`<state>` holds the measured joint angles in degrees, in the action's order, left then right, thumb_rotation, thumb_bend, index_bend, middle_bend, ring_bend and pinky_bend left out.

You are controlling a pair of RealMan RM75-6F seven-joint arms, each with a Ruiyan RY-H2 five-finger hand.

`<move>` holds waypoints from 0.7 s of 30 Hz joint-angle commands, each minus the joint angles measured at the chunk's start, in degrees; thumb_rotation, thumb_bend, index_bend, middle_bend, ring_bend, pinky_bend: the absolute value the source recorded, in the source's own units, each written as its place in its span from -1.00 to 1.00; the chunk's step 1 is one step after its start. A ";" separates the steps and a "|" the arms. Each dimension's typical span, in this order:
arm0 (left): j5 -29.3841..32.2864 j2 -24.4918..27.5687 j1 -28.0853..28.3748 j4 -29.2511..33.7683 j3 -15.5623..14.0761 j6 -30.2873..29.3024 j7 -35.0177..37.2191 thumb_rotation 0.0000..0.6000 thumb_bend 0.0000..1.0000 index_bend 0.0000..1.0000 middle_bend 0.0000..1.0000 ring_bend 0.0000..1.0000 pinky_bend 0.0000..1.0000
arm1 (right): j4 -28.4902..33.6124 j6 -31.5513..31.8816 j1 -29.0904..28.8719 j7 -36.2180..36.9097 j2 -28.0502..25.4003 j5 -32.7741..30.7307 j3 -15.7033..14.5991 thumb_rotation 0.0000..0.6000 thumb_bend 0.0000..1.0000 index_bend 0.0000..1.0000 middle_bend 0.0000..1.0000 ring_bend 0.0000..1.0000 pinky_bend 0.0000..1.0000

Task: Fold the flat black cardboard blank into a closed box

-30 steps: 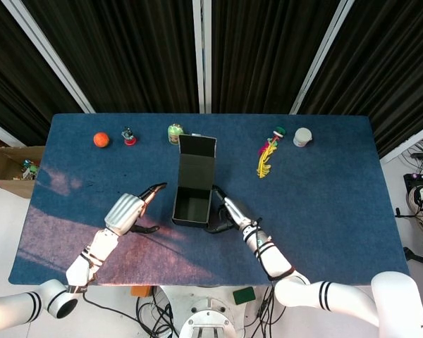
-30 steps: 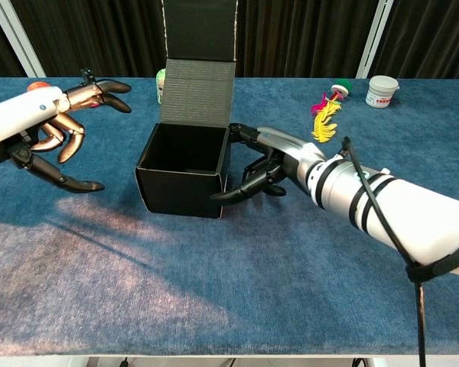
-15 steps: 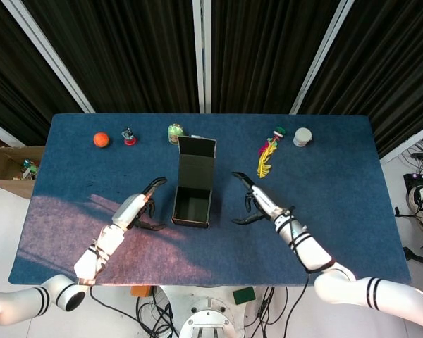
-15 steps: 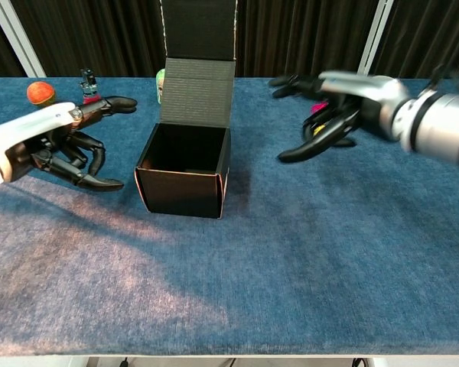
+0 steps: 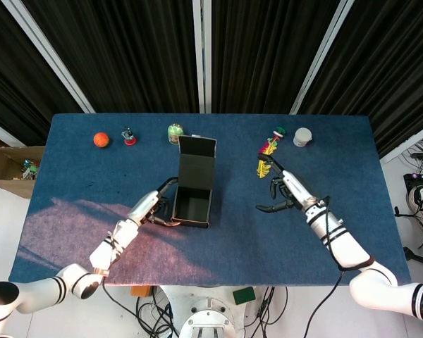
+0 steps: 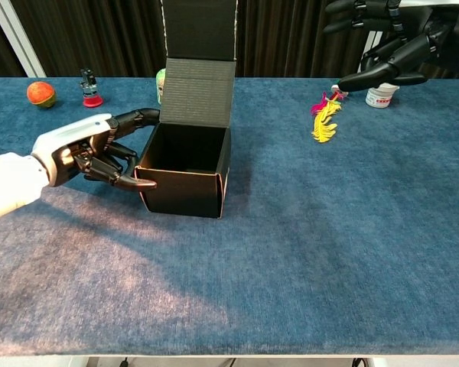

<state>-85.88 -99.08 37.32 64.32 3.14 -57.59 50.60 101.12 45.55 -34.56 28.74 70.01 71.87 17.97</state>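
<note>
The black cardboard box (image 5: 193,203) (image 6: 185,168) stands on the blue table near its middle, its body formed and its top open. Its lid flap (image 5: 197,163) (image 6: 198,53) stands upright at the far side. My left hand (image 5: 154,208) (image 6: 99,150) is against the box's left wall, fingers spread and touching the wall, holding nothing. My right hand (image 5: 283,191) (image 6: 389,43) is raised well to the right of the box, fingers apart and empty.
Along the far edge sit an orange ball (image 5: 101,139) (image 6: 39,93), a small figurine (image 5: 129,136) (image 6: 89,86), a green object (image 5: 175,132), a yellow and pink feather toy (image 5: 266,158) (image 6: 323,115) and a white cup (image 5: 302,136) (image 6: 381,91).
My left hand has moved right up to the box's left wall. My right hand has left the box's right side and risen up and away to the right.
</note>
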 commanded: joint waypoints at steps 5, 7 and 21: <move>0.00 -0.26 1.55 -1.10 -0.13 3.22 4.70 1.00 -0.75 -1.00 -1.00 0.33 1.00 | -1.54 0.59 -0.11 1.89 1.12 0.84 -1.28 1.00 -1.00 -1.00 -0.82 0.29 1.00; 0.31 -0.67 1.70 -1.52 0.12 3.58 5.92 1.00 -0.76 -1.00 -0.97 0.33 1.00 | -1.93 0.84 -0.07 2.20 1.44 1.04 -1.68 1.00 -1.00 -1.00 -0.81 0.29 1.00; 4.73 -6.69 -0.45 -4.34 4.05 0.22 4.42 1.00 -0.79 0.18 0.05 0.46 1.00 | -12.71 -9.96 -9.48 -1.65 10.10 -16.96 0.01 1.00 -0.95 -1.00 -0.68 0.32 1.00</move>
<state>-80.95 -105.86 37.08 59.66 7.19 -57.08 54.99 92.65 40.08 -39.35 30.32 77.16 62.45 16.34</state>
